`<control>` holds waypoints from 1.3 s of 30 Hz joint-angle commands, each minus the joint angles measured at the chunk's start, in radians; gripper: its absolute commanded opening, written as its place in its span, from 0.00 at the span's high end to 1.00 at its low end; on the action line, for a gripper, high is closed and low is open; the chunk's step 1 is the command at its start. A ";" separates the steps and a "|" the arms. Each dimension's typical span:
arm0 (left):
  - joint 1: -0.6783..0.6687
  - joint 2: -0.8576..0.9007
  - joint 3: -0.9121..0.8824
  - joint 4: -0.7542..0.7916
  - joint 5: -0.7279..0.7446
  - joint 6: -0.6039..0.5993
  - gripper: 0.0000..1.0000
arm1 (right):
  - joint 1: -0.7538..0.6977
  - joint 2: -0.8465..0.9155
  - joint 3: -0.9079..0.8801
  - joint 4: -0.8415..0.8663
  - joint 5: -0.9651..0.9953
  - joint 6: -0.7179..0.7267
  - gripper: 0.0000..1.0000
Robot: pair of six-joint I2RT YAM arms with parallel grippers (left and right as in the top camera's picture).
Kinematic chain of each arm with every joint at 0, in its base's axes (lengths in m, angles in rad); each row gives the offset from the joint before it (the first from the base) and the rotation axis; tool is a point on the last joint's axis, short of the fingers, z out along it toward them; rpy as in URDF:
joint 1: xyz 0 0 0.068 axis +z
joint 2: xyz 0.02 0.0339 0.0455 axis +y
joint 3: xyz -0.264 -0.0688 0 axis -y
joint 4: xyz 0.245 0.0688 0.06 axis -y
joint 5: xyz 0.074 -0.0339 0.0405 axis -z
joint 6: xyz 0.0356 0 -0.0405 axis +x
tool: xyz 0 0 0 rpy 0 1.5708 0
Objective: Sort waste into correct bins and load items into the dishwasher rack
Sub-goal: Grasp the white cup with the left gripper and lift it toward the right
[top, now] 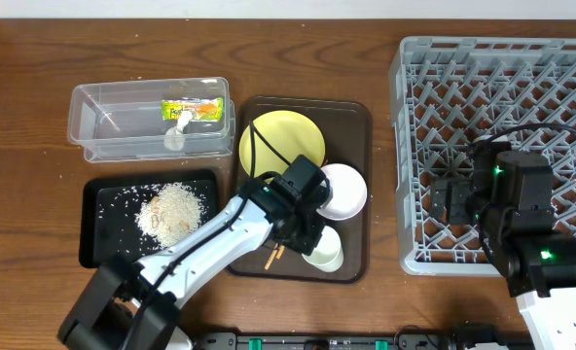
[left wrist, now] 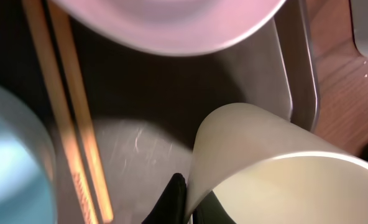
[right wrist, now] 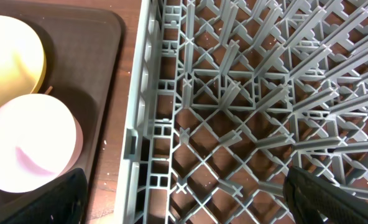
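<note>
Okay, the dishwasher rack [top: 483,87] is sitting with the right gripper [right wrist: 185,183] hanging over its left part, jaws spread wide; just left of that rack, on the serving tray [top: 356,117], the left gripper [top: 313,237] is pinching the small cup [top: 328,256] by its wall.

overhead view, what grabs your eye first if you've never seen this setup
The big grey dishwasher rack fills the right side, with no dishes visible in it. In the middle, the left arm reaches onto a brown tray crowded with a yellow plate, white bowl and cup. A rice pile sits in the black tray at left.
</note>
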 commanded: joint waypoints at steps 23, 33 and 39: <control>0.485 0.005 0.026 0.698 0.976 -0.601 0.94 | 0.022 0.196 0.014 0.107 -0.957 -0.303 0.01; 0.481 0.024 0.026 0.713 1.078 -0.622 0.94 | 0.094 0.358 0.014 0.396 -1.158 -0.324 0.02; 0.473 0.024 0.026 0.713 1.109 -0.623 0.94 | 0.115 0.366 0.014 0.570 -1.164 -0.292 0.03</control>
